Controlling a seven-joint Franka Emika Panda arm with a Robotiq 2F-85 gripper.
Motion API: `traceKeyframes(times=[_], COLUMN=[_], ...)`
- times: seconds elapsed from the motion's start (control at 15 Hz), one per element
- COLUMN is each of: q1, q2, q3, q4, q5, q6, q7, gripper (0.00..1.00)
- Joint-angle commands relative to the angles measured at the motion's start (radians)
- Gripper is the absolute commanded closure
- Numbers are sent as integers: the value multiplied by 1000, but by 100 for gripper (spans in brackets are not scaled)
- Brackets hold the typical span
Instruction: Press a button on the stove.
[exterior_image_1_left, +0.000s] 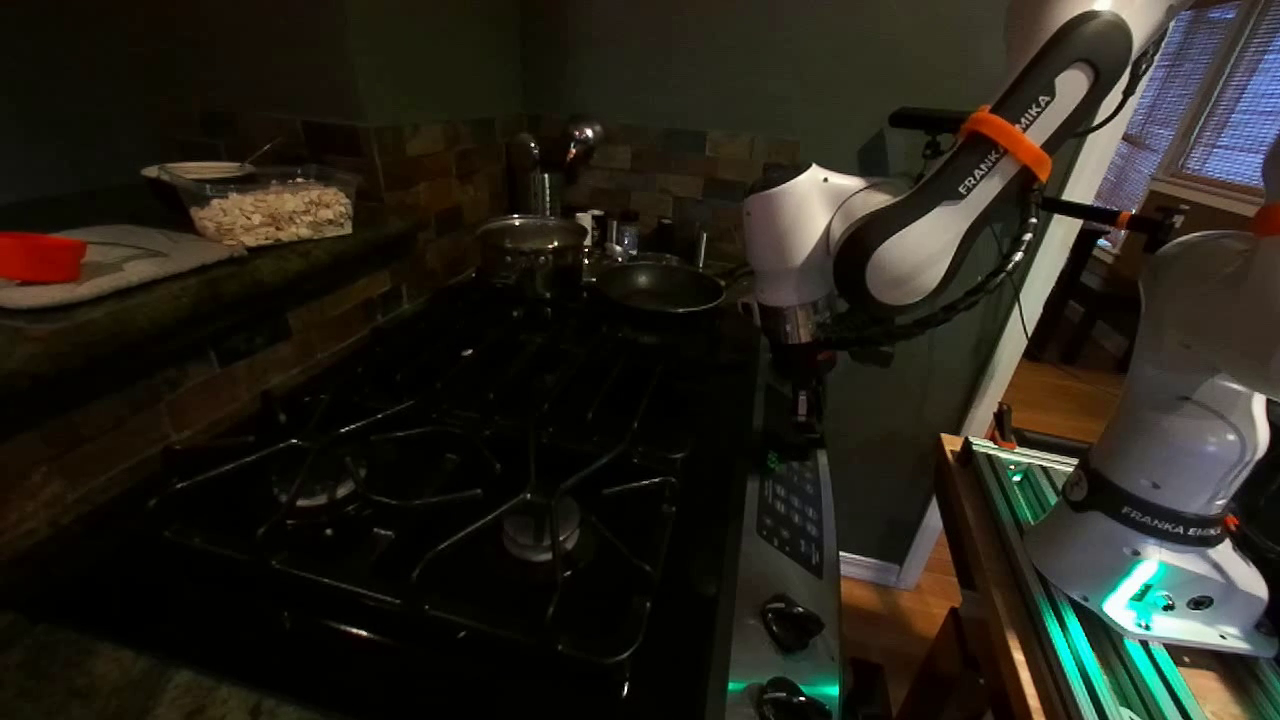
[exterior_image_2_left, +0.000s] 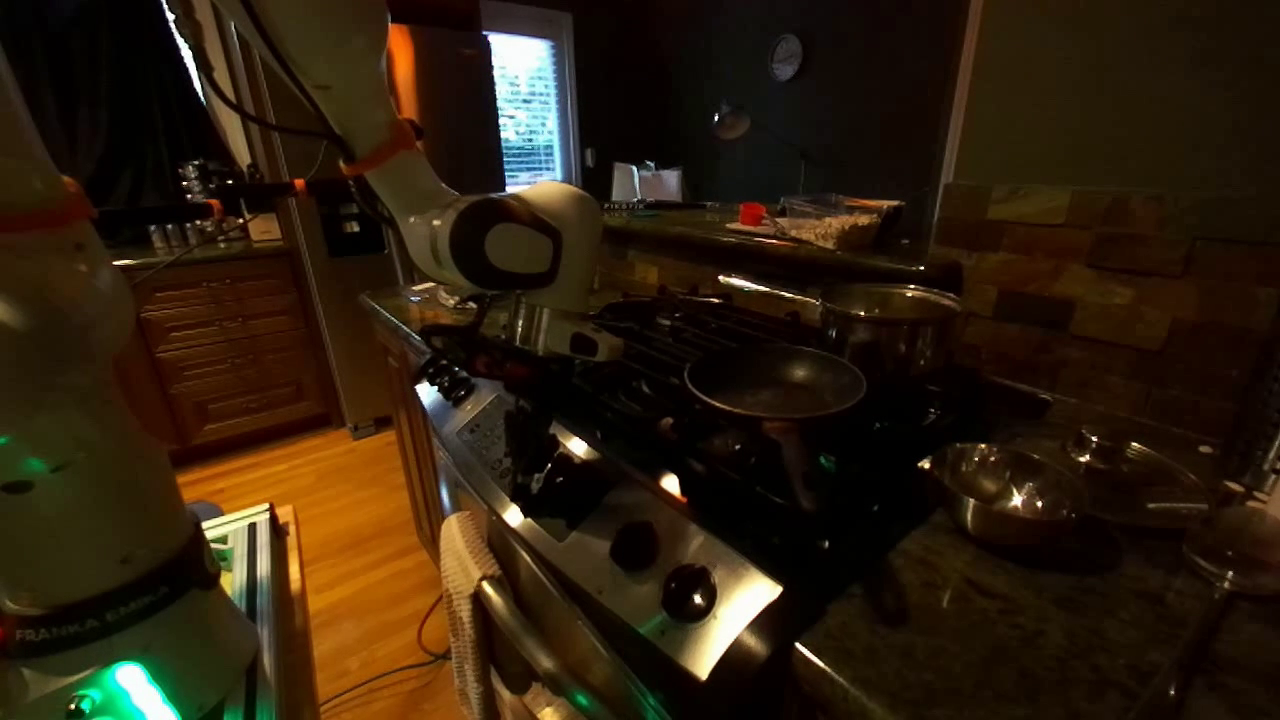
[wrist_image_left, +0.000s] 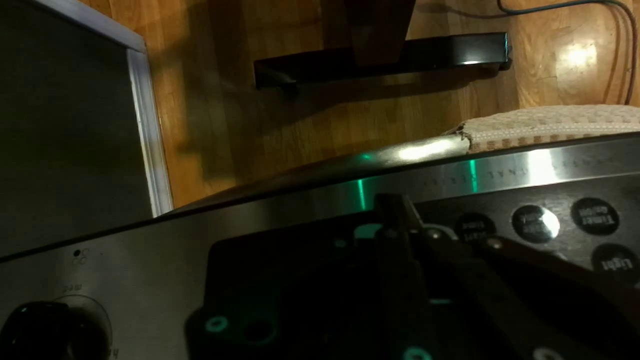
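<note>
The black gas stove shows in both exterior views, with its dark grates (exterior_image_1_left: 440, 540) and a steel control strip (exterior_image_1_left: 785, 590) along its front edge. It carries a dark panel of small buttons (exterior_image_1_left: 790, 505), also visible in an exterior view (exterior_image_2_left: 485, 437). In the wrist view, round dark buttons (wrist_image_left: 595, 216) with pale lettering lie right of the fingers. My gripper (wrist_image_left: 400, 212) points down over the panel, its fingertips together and holding nothing. It hides part of the panel; whether it touches is too dark to tell. In an exterior view the gripper (exterior_image_1_left: 806, 425) is above the strip's far part.
Black knobs (exterior_image_1_left: 792, 622) stand on the strip, one left of the gripper in the wrist view (wrist_image_left: 45, 330). A frying pan (exterior_image_2_left: 775, 382) and a pot (exterior_image_2_left: 890, 315) stand on the grates. A towel (wrist_image_left: 555, 127) hangs on the oven handle (wrist_image_left: 425, 150). A steel bowl (exterior_image_2_left: 1000, 490) is on the counter.
</note>
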Motion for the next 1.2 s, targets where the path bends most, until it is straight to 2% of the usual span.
traceKeyframes(times=[0.0, 0.4, 0.67, 0.8, 1.13], q1=[3, 5, 4, 5, -2], q2=[21, 7, -32, -50, -47], q3=[-8, -12, -24, -22, -15], q4=[-8, -15, -54, -80, -96], q5=[-12, 44, 132, 140, 111], q6=[44, 80, 178, 227, 247], q7=[16, 5, 5, 10, 36], gripper=[100, 100, 100, 100, 100])
